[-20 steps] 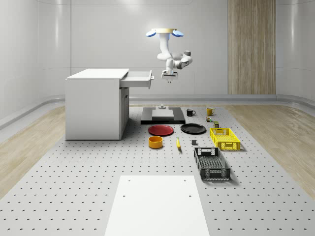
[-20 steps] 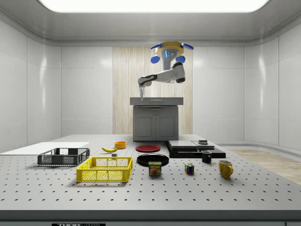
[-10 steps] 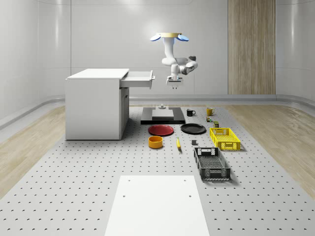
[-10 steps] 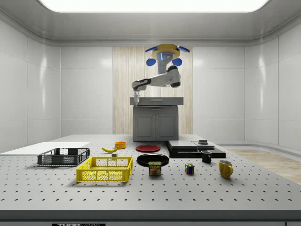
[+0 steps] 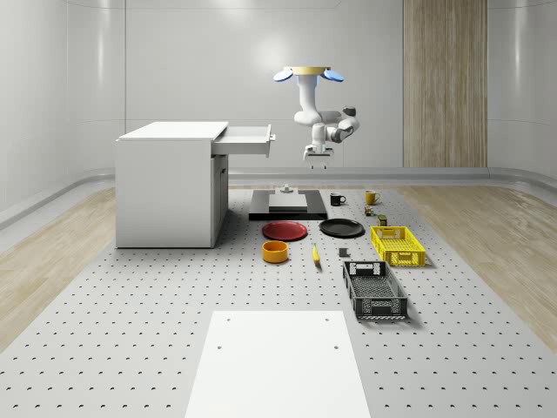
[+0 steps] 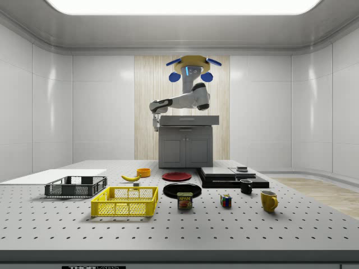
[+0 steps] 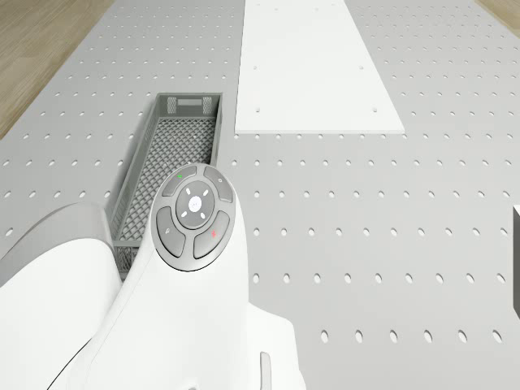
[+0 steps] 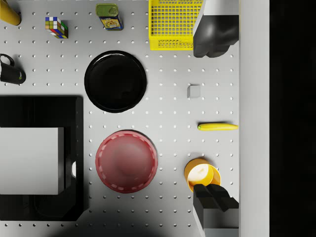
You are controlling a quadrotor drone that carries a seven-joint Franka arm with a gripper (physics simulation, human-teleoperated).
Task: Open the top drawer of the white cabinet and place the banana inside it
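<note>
Gripper (image 5: 318,158), fingers spread wide & holding nothing, hangs in mid-air beside the pulled-out top drawer (image 5: 244,139) of the white cabinet (image 5: 170,185); drone (image 5: 308,75) hovers just above. Banana (image 8: 217,127) lies on the table far below the gripper, near the orange bowl (image 8: 202,174). Best approach, probably: descend straight over the banana's middle, fingers across its narrow width. Drawer interior can't be seen.

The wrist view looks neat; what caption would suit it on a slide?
Open end effector high above the perforated table, banana lying between its fingertips, red plate and black plate alongside.
</note>
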